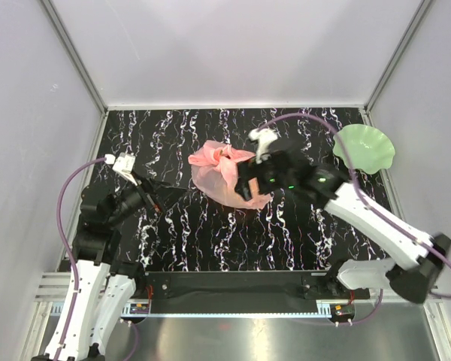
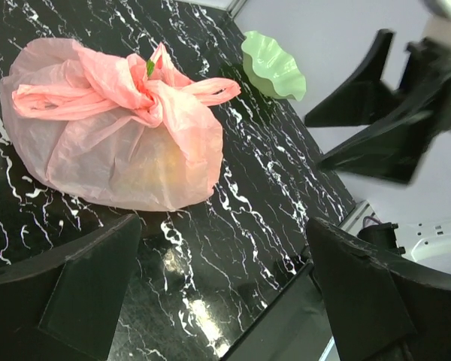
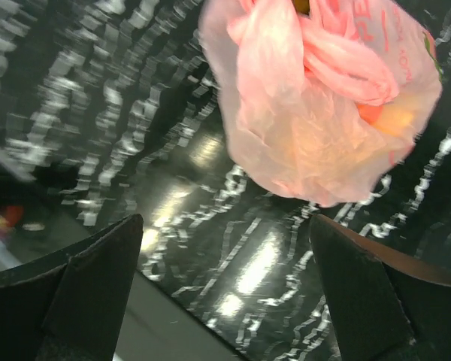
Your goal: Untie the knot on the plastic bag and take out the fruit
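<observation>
The pink plastic bag lies knotted on the black marbled table, its tied handles on top. A faint yellow shape shows through its skin; the fruit is otherwise hidden inside. It also shows in the right wrist view. My right gripper hangs open just over the bag's right side, holding nothing. My left gripper is open and empty, well to the left of the bag, above the table.
A wavy green plate stands at the table's back right corner and also shows in the left wrist view. White walls close in the table on three sides. The black front rail runs along the near edge.
</observation>
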### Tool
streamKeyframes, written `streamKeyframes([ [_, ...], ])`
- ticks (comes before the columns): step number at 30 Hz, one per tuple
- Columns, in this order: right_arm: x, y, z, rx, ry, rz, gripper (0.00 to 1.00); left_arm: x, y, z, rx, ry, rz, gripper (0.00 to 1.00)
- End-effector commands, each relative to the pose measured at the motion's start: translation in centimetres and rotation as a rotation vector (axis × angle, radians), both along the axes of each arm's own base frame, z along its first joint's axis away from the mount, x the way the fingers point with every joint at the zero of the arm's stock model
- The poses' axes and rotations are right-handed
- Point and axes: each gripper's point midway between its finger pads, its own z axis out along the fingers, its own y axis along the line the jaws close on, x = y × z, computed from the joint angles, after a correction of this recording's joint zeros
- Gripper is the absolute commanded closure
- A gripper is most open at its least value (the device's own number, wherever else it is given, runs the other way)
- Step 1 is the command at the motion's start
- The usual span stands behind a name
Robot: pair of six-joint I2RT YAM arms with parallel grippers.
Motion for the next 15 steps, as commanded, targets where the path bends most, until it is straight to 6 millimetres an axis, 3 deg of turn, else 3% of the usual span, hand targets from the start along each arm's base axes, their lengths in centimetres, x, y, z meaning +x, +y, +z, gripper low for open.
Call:
streamKeyframes([
  [1,2.9,-2.6,-2.7,-0.377,-0.165,-0.190,0.00,-0.8,-0.1,2.0,0.018,-0.073,-0.026,0.01],
  [5,4.7,-0.6,-3.6,-0.396,-0.208,-0.210,0.00,-0.7,0.3,2.0,0.025,-0.071,0.002,0.01],
  [7,5.5,-0.3,-3.6,-0.416,-0.224,-0.221,0.00,0.0,1.2,1.3,0.059,-0.054,0.071,0.01],
  [11,6.5,2.5,-4.8,-0.404,-0.222,-0.145,0.00,2.1,4.0,0.1,0.131,0.040,0.260,0.01],
  [15,7.2,4.8,-5.7,-0.371,-0.206,-0.107,0.00,3.2,3.8,1.1,0.117,0.061,0.260,0.01],
])
